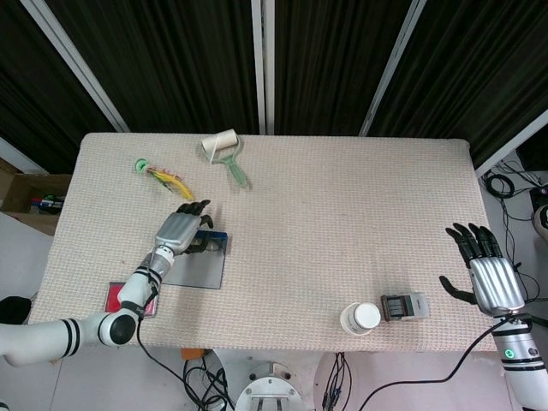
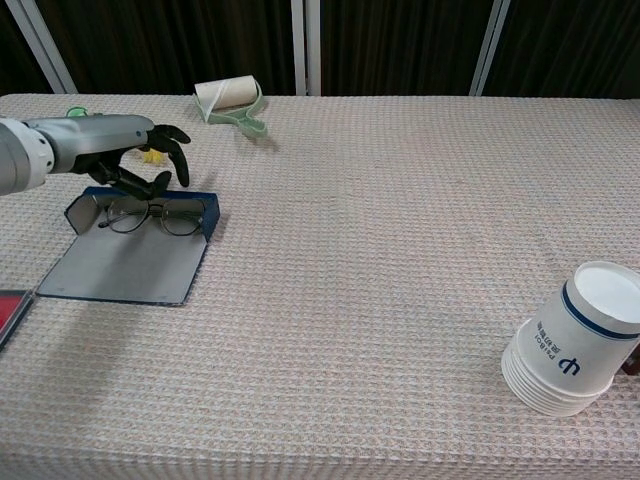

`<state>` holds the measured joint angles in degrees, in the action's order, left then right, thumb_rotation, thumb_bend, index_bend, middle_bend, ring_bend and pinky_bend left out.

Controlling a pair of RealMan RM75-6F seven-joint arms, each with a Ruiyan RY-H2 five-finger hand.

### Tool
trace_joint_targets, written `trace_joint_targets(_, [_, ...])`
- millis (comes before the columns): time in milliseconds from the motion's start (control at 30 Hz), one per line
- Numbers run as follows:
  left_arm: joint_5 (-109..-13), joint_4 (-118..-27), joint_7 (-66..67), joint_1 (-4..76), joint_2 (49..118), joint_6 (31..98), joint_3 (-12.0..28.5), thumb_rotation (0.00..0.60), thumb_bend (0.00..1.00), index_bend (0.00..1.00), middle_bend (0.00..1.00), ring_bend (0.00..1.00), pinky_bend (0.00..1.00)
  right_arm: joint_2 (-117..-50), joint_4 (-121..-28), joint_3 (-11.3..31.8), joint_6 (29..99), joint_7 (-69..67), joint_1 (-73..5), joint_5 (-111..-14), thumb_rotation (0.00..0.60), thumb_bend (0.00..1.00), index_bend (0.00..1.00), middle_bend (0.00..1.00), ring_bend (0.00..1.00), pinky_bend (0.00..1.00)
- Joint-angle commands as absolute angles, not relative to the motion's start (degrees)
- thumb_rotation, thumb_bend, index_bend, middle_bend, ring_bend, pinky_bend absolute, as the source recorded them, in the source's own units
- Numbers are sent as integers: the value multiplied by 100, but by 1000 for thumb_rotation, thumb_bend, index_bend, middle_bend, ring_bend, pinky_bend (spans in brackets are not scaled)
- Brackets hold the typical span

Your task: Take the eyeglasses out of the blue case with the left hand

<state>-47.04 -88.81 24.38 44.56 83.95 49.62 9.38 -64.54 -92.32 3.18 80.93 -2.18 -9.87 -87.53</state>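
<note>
The blue case (image 2: 125, 262) lies open and flat at the table's left, its grey lining up; the head view shows the case (image 1: 197, 267) partly under my forearm. The eyeglasses (image 2: 152, 214) rest inside along the case's raised far rim, and in the head view the eyeglasses (image 1: 208, 245) peek out beside my fingers. My left hand (image 2: 128, 153) hovers just behind and over the glasses, fingers curved down and apart, holding nothing; from above the left hand (image 1: 181, 228) covers the case's far left corner. My right hand (image 1: 486, 272) stays spread at the right table edge, far off.
A lint roller (image 2: 232, 102) lies at the back, a yellow-green toy (image 1: 161, 175) behind my left hand. A red flat object (image 1: 128, 298) sits near the left front edge. A paper cup stack (image 2: 577, 350) and a grey-black clip (image 1: 404, 306) stand front right.
</note>
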Motion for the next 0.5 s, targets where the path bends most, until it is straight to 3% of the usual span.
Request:
trace_joint_targets(33, [-4724,-8814,2550,4403,8447,5263,863,599,483,252,0,16,92,-6463,-9212,316,8086,-240,-986,-8753,600,176,129,111,0,62])
trace_joint_targets(233, [-4647,-8744,2678,4388,8598,5432,786,600,428,302,3,16,92,-6493,-9144,311,8053,-308,-995,-8755,600,176,130,111,0,62])
trace_joint_targets(500, [-4477,-8610,2582,4451,8697,5292,845,600,427,367,24,16,91,-6488,-9108,312,8085,-362,-974,-8764,600,176,130,111,0,62])
